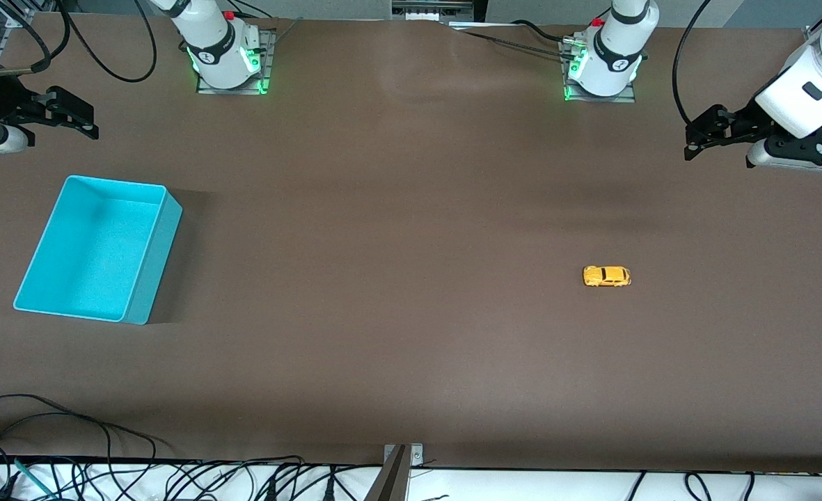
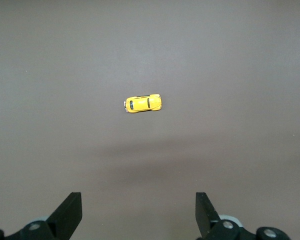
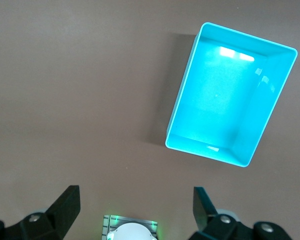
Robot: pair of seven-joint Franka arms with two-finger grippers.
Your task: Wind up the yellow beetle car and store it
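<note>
The yellow beetle car [image 1: 606, 276] stands on its wheels on the brown table, toward the left arm's end; it also shows in the left wrist view [image 2: 143, 103]. My left gripper [image 1: 697, 136] is open and empty, held high above the table at that end [image 2: 138, 212]. The turquoise bin [image 1: 76, 289] is empty and sits toward the right arm's end; the right wrist view shows it too [image 3: 181, 100]. My right gripper [image 1: 76, 115] [image 3: 136, 207] is open and empty, high up near the bin. Both arms wait.
The arm bases [image 1: 226, 66] [image 1: 602, 73] with green lights stand along the table's edge farthest from the front camera; the right arm's base shows in the right wrist view [image 3: 132, 231]. Cables [image 1: 69, 445] lie along the edge nearest the front camera.
</note>
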